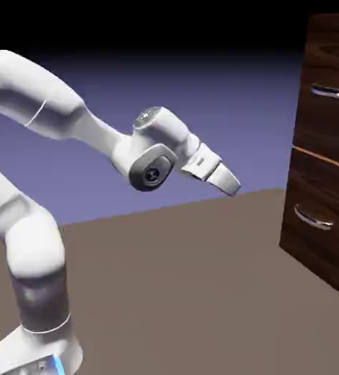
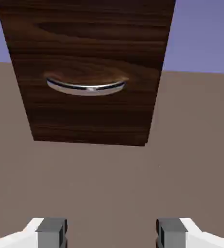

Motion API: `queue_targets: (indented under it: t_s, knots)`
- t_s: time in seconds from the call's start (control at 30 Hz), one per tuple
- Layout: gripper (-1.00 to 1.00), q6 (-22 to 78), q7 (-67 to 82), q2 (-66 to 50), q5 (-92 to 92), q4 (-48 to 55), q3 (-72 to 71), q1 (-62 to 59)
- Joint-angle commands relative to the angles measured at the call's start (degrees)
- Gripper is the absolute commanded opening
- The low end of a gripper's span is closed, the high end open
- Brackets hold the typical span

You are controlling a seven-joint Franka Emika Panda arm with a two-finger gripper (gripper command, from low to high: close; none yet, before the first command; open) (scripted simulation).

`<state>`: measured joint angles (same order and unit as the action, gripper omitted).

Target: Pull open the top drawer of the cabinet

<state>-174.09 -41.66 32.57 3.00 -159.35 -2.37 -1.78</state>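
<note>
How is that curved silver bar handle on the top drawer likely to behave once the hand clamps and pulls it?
The bar handle looks like rigid polished metal, so it probably won't flex, though it may be slippery. The top drawer should slide straight out. The cabinet is tall, so a high pull might tip it. The hand is open, well short.

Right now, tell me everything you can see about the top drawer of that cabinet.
The top drawer is the upper front of the tall dark cabinet, above a thin orange seam. It looks like dark walnut-grain wood with a curved, horizontal silver bar handle. It appears shut, flush with the cabinet face, and upright. Nothing touches it: the tool hangs open, well short of it and lower. Its right edge runs out of the exterior view; the hand view shows only the lower drawer.
</note>
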Motion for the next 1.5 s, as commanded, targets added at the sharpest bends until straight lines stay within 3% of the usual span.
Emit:
queue_targets:
  t_s: [0.0, 1.47]
  knots:
    - [0.00, -0.1, 0.7, -0.1, 2.5, 1.4, -2.0, -2.0]
    - [0.00, -3.1, 29.8, -3.3, 112.1, 61.7, -88.6, -92.0]
